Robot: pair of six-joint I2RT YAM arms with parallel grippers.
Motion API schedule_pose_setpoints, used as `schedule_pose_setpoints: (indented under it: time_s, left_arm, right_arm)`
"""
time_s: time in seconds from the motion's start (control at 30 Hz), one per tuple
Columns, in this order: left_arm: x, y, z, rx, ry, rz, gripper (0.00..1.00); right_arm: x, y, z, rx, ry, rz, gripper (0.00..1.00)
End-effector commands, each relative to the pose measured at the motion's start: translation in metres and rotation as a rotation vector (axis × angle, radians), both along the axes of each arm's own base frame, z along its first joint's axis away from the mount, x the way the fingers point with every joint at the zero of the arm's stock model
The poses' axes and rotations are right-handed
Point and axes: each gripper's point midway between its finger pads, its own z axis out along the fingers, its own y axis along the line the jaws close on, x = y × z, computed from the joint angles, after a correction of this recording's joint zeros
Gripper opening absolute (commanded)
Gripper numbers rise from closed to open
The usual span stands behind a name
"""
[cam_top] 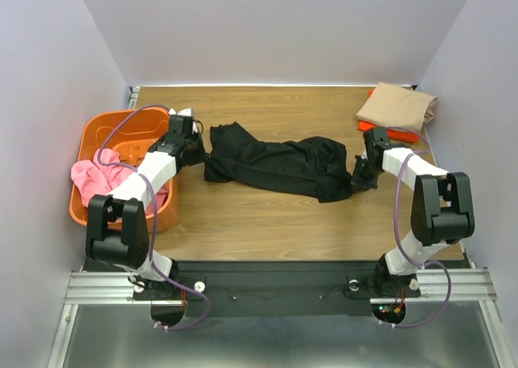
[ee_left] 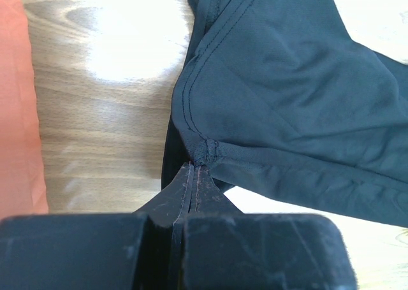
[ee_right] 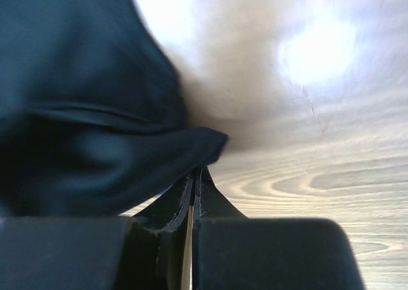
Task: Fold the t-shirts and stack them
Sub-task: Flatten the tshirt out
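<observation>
Black t-shirt (cam_top: pixel 279 164): lies unfolded and bunched on the counter (cam_top: pixel 267 218), drawn out lengthwise from left to right between the two tools.
Black t-shirt, left end: a stitched seam corner is gathered into a small knot of cloth right at the fingertips of the left tool (ee_left: pixel 194 175).
Left tool state: fingers together, clamped on that seam corner; no gap shows between them.
Black t-shirt, right end: a rounded fold of cloth hangs over the tips of the right tool (ee_right: pixel 193 178) and meets them at its lower edge.
Right tool state: fingers pressed together, pinching the edge of that fold; the cloth close to the lens is blurred.
Tool positions: each sits at one end of the black t-shirt, low over the counter, with the body of the garment spanning the space between them.
Tan t-shirt (cam_top: pixel 396 105): folded, beyond the right end of the black t-shirt toward the far corner, apart from it.
Orange t-shirt (cam_top: pixel 390 132): beneath the tan t-shirt, only its near edge showing, on the side facing the black t-shirt.
Basket (cam_top: pixel 109 129): orange plastic, just beyond the left end of the black t-shirt, at the counter's left edge.
Pink cloth (cam_top: pixel 91 174): lying inside the basket, apart from the black t-shirt.
</observation>
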Motion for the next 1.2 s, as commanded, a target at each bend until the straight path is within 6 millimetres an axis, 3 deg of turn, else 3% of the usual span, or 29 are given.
schedule_pose_setpoints:
  time_s: [0.0, 0.03, 0.1, 0.13, 0.2, 0.27, 0.37, 0.47, 0.57, 0.6, 0.67, 0.7, 0.77, 0.8, 0.83, 0.93, 0.97, 1.03, 1.1, 1.17]
  left_arm:
    - [0.024, -0.001, 0.059, -0.001, -0.158, -0.005, 0.00]
    - [0.028, 0.000, 0.069, 0.006, -0.186, -0.007, 0.00]
    - [0.035, 0.000, 0.099, 0.006, -0.262, -0.009, 0.00]
    - [0.038, 0.001, 0.110, 0.019, -0.294, -0.013, 0.00]
    - [0.040, 0.002, 0.135, 0.024, -0.355, -0.023, 0.00]
    - [0.040, 0.009, 0.148, 0.061, -0.391, -0.009, 0.00]
    - [0.035, 0.013, 0.168, 0.076, -0.439, -0.009, 0.00]
    - [0.026, 0.018, 0.200, 0.097, -0.518, -0.010, 0.00]
    - [0.019, 0.022, 0.224, 0.106, -0.573, -0.003, 0.00]
    - [0.013, 0.023, 0.245, 0.105, -0.618, -0.002, 0.00]
    - [0.006, 0.024, 0.263, 0.102, -0.660, -0.005, 0.00]
    - [-0.002, 0.026, 0.286, 0.096, -0.713, -0.003, 0.00]
    - [-0.013, 0.026, 0.306, 0.091, -0.752, -0.011, 0.00]
    - [-0.024, 0.028, 0.329, 0.081, -0.806, -0.010, 0.00]
    - [-0.031, 0.026, 0.338, 0.073, -0.825, -0.024, 0.00]
    - [-0.059, 0.029, 0.373, 0.052, -0.912, -0.031, 0.00]
    - [-0.077, 0.024, 0.388, 0.018, -0.951, -0.067, 0.00]
    - [-0.095, 0.020, 0.398, -0.019, -0.965, -0.094, 0.00]
    - [-0.125, 0.019, 0.424, -0.048, -1.029, -0.121, 0.00]
    - [-0.147, 0.016, 0.434, -0.069, -1.059, -0.158, 0.00]
  right_arm:
    - [0.040, 0.008, 0.049, 0.052, -0.135, 0.002, 0.00]
    - [0.056, 0.008, 0.070, 0.059, -0.194, 0.004, 0.00]
    - [0.064, 0.008, 0.092, 0.060, -0.229, 0.005, 0.00]
    - [0.079, 0.007, 0.119, 0.060, -0.298, 0.006, 0.00]
    - [0.086, 0.006, 0.143, 0.059, -0.346, 0.005, 0.00]
    - [0.098, 0.006, 0.181, 0.065, -0.433, 0.004, 0.00]
    - [0.105, 0.008, 0.219, 0.078, -0.521, 0.010, 0.00]
    - [0.108, 0.011, 0.272, 0.100, -0.643, 0.027, 0.00]
    - [0.105, 0.009, 0.307, 0.093, -0.730, 0.024, 0.01]
    - [0.100, 0.009, 0.332, 0.090, -0.791, 0.024, 0.00]
    - [0.095, 0.003, 0.356, 0.067, -0.854, 0.008, 0.00]
    - [0.086, 0.001, 0.374, 0.062, -0.902, 0.005, 0.00]
    - [0.075, -0.004, 0.407, 0.036, -0.988, -0.005, 0.00]
    - [0.068, -0.006, 0.418, 0.026, -1.020, -0.010, 0.00]
    - [0.053, -0.012, 0.442, 0.003, -1.088, -0.022, 0.00]
    - [0.025, -0.019, 0.477, -0.032, -1.191, -0.029, 0.00]
    - [0.006, -0.026, 0.498, -0.072, -1.256, -0.044, 0.00]
    - [-0.026, -0.035, 0.529, -0.117, -1.354, -0.062, 0.00]
    - [-0.048, -0.039, 0.549, -0.139, -1.416, -0.072, 0.00]
    - [-0.070, -0.044, 0.568, -0.165, -1.475, -0.091, 0.00]
